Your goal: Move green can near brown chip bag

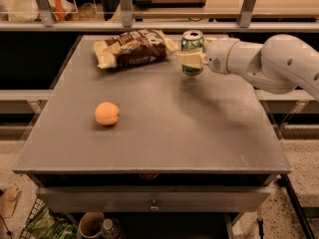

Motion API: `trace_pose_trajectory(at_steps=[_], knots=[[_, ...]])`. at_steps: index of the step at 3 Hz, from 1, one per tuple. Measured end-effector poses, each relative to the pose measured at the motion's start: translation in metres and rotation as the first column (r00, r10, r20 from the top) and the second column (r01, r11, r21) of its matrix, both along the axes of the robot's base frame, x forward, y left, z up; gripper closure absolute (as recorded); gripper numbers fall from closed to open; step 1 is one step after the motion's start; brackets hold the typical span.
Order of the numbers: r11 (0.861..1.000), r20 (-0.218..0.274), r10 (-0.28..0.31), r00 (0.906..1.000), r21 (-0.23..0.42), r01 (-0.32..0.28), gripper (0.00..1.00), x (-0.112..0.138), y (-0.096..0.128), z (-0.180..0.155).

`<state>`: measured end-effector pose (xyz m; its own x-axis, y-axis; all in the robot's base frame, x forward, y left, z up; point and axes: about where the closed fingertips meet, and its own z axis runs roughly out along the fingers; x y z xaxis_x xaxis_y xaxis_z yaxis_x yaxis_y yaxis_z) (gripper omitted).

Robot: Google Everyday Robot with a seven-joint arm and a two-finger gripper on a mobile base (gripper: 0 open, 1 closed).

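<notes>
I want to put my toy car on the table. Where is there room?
The table is bare along its front edge and from the orange across to the right edge. The back is crowded: the chip bag lies there, and the gripper holds the green can just right of it.

Cream gripper [193, 59] holds green can [192, 40] near brown chip bag [132, 48].

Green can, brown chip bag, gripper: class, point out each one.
green can [192, 42], camera view: upper side, under the silver top
brown chip bag [133, 48], camera view: middle of its dark face
gripper [194, 53], camera view: between fingers [190, 59] clasping the green can, table's [149, 148] far right
</notes>
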<state>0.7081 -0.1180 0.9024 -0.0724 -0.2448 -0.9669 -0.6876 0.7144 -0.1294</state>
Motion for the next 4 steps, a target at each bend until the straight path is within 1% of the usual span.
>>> trace_pose_trajectory(at_steps=[1, 2, 3, 4], knots=[[0.998, -0.020, -0.017, 0.9997, 0.061, 0.018, 1.00, 0.024, 0.012, -0.002], [0.995, -0.016, -0.013, 0.9998, 0.096, 0.015, 1.00, 0.042, 0.015, -0.009], [0.996, -0.006, 0.013, 0.9999, 0.089, -0.013, 1.00, 0.059, 0.015, -0.017], [0.996, -0.005, 0.014, 0.9999, 0.092, -0.013, 0.82, 0.058, 0.017, -0.015]])
